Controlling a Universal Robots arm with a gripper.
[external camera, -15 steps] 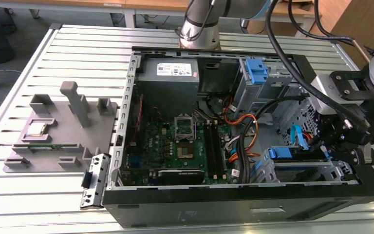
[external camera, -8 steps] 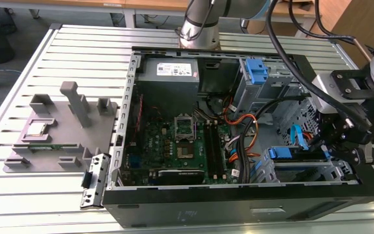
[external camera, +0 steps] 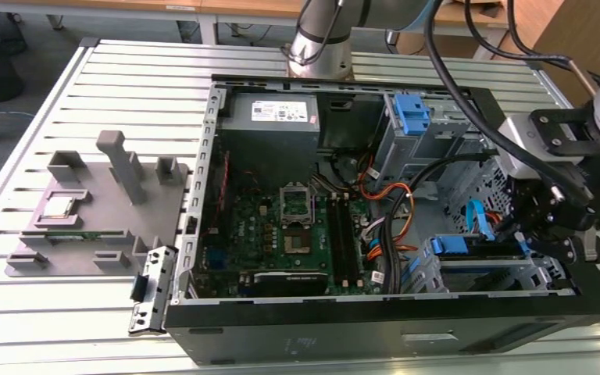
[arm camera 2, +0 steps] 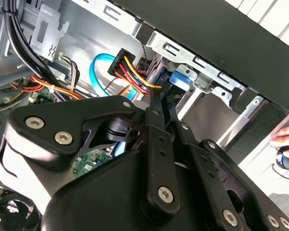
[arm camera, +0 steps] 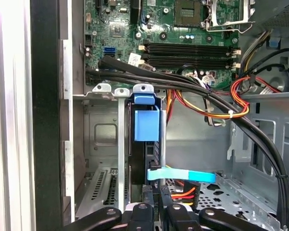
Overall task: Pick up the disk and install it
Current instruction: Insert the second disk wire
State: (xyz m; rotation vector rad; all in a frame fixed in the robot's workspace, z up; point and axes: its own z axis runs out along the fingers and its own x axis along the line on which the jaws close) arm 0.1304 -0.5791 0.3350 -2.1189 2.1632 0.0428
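Note:
The disk (external camera: 465,244) stands on edge in the metal drive cage at the open computer case's corner, at the exterior view's right, with its blue carrier end facing the motherboard. In the first wrist view the disk (arm camera: 146,124) sits between the cage's rails. My gripper (external camera: 522,237) hangs at the cage's open back end, over the case's side wall. In both wrist views its fingers lie close together, gripper (arm camera: 159,199) and gripper (arm camera 2: 157,98), at the disk's (arm camera 2: 180,79) rear end, beside a blue data cable (arm camera: 183,175) and a power plug (arm camera 2: 127,65). Nothing shows between the fingers.
The case holds a motherboard (external camera: 279,226), a grey power-supply box (external camera: 271,113), an upright blue latch piece (external camera: 409,113) and bundles of black and orange cables (external camera: 399,203). A grey parts fixture (external camera: 91,211) stands on the slatted table. A person's hand (arm camera 2: 286,134) shows outside the case.

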